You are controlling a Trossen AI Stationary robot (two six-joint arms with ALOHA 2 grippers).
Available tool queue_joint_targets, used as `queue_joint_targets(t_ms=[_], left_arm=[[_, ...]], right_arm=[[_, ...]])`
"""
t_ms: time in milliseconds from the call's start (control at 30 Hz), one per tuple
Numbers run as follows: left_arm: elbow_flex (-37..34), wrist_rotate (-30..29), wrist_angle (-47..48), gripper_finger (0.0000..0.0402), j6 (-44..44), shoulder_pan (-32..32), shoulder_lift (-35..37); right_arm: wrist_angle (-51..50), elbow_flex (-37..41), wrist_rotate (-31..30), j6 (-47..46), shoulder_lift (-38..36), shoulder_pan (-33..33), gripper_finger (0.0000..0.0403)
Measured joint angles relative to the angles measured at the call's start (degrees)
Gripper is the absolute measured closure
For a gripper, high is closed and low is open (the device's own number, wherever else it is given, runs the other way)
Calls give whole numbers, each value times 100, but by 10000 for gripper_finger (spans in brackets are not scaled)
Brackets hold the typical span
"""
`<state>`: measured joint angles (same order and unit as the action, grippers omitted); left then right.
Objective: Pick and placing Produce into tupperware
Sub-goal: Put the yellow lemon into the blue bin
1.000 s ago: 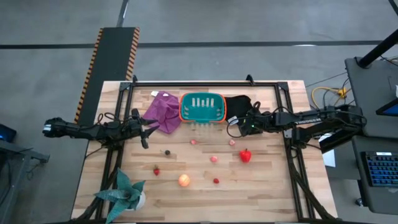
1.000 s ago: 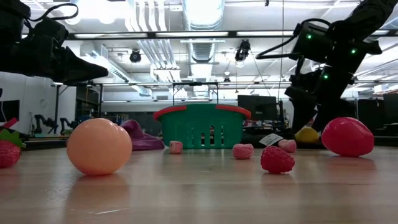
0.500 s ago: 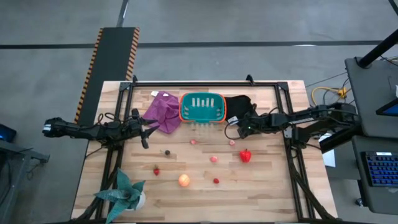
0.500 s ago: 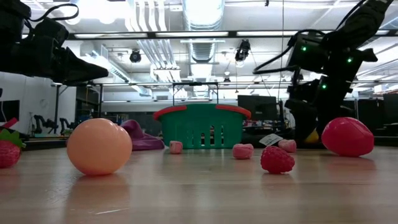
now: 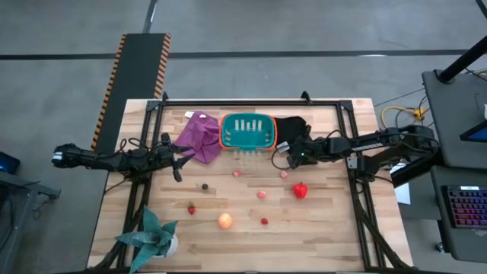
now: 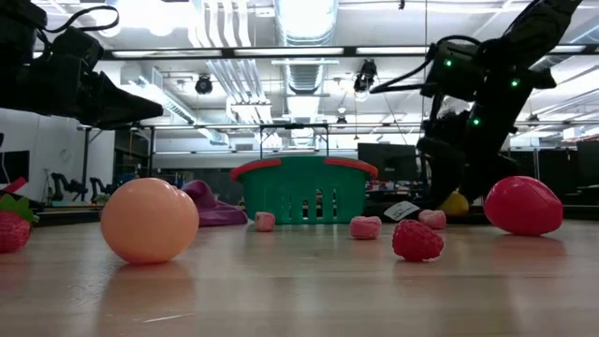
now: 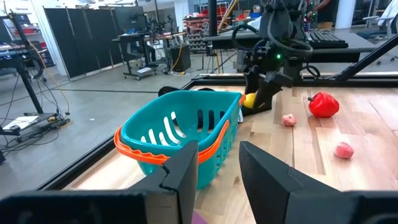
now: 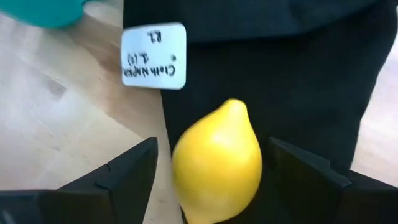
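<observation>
— Well, nearest the front edge?
— Lying loose on the wooden table [image 5: 327, 228]: an orange-peach ball [image 5: 225, 221], with a green spiky plant [image 5: 154, 234] off at the front left corner.
— And a bit farther in?
— Scattered small red and pink pieces, plus a dark one, all apart from one another. Toward the right side, a red pepper [image 5: 301, 190], standing alone.
— Then the right claw?
— Right claw [image 5: 291, 156] down low at the near edge of the black cloth [image 5: 293, 125], fingers apart, one on each side of a yellow lemon [image 8: 216, 158], with a gap showing on both sides. Lemon resting on the cloth, just beside a white tag [image 8: 153, 56].
— Left claw?
— Left claw [image 5: 179, 157] held above the table just beside the purple cloth [image 5: 199, 135], fingers slightly apart, gripping nothing.
— Farthest back?
— Teal tub [image 5: 247, 131] with an orange rim, upright near the far edge, between the two cloths, well apart from the ball and close to the lemon.
</observation>
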<state>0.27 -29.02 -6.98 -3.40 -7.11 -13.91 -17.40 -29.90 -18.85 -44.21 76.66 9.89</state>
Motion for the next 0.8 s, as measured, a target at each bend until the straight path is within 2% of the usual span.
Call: queue_joint_targets(t_ms=[500,800], left_arm=[[0,2,4,296,0,0,-7],[0,0,2,296,-2,0,-59]], right_arm=[[-131,10,-7,72,-2,0,128],[-187,7,-11,72,-2,0,158]])
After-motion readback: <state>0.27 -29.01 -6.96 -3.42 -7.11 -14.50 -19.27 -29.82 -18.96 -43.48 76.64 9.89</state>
